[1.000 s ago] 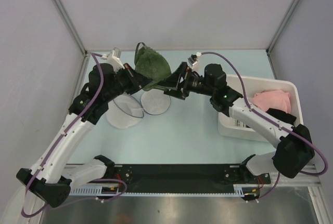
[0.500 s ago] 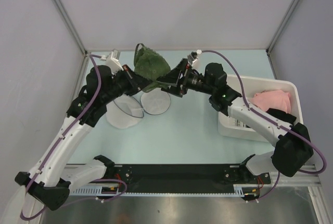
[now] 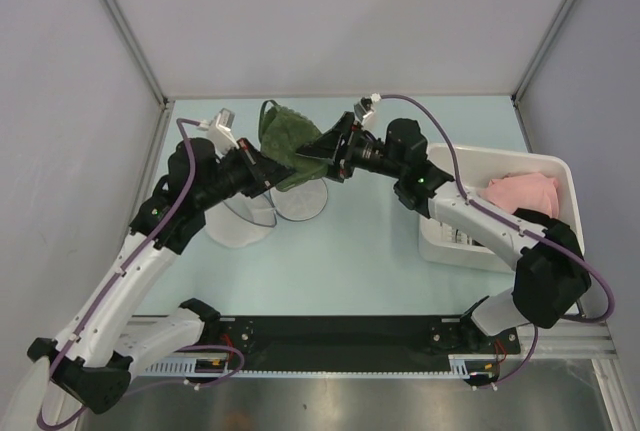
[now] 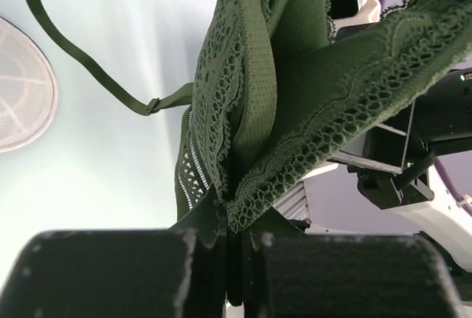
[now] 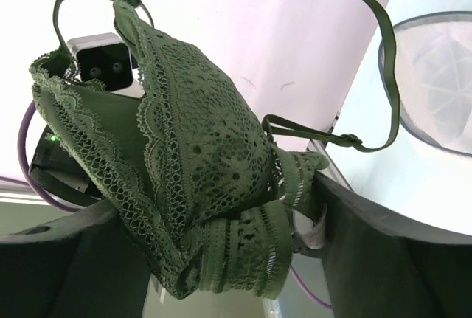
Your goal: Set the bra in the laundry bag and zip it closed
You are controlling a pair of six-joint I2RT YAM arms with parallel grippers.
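Two claws meet above the far half of the table (image 3: 350, 261), with the bra (image 3: 286, 134) held up between them, one strap dangling. Left claw (image 3: 262, 163): fingers pinched together on the lace edge. Right claw (image 3: 320, 147): fingers apart, straddling the bunched lower band. The laundry bag (image 3: 236, 228) lies unzipped on the table just on the near side of the claws, its two round halves spread side by side. The white bin (image 3: 448, 243) at right holds a pink garment (image 3: 522, 194).
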